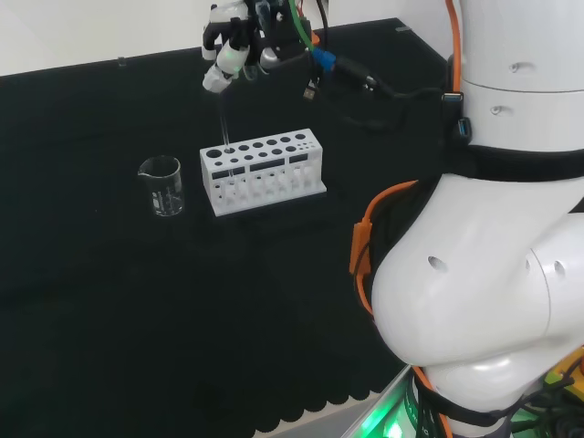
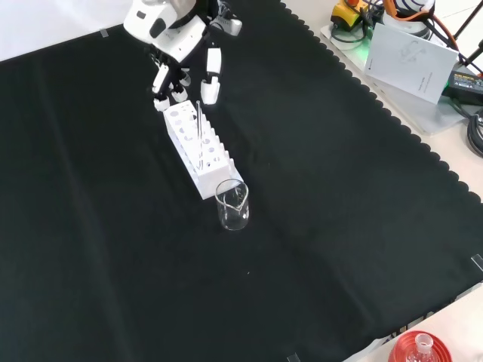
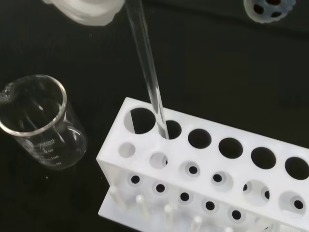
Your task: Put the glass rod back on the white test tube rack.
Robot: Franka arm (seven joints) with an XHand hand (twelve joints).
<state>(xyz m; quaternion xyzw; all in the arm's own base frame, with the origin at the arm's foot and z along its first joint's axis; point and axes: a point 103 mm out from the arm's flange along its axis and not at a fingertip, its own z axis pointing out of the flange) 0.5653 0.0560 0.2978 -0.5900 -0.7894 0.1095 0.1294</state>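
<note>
We see the beaker beside the white test tube rack below the hand, whose fingers pinch the glass rod; its tip sits in a rack hole.

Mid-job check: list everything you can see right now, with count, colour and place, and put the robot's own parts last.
Clear glass rod: one, transparent, upright, lower end in a hole near the beaker end of the rack.
White plastic test tube rack: one, white, mid-bench on the cloth.
Small clear glass beaker: one, transparent, beside the rack's end, left of it in the head view; contents cannot be told.
Black cloth: one, black, covering the bench.
White paper sheet: one, white, off the cloth at upper right in the front view.
Red ribbed ring stand: one, red, bottom edge of the front view.
White arm links: white, right side of the head view.
Black and white hand: one, above the rack, at the rod's top.
</note>
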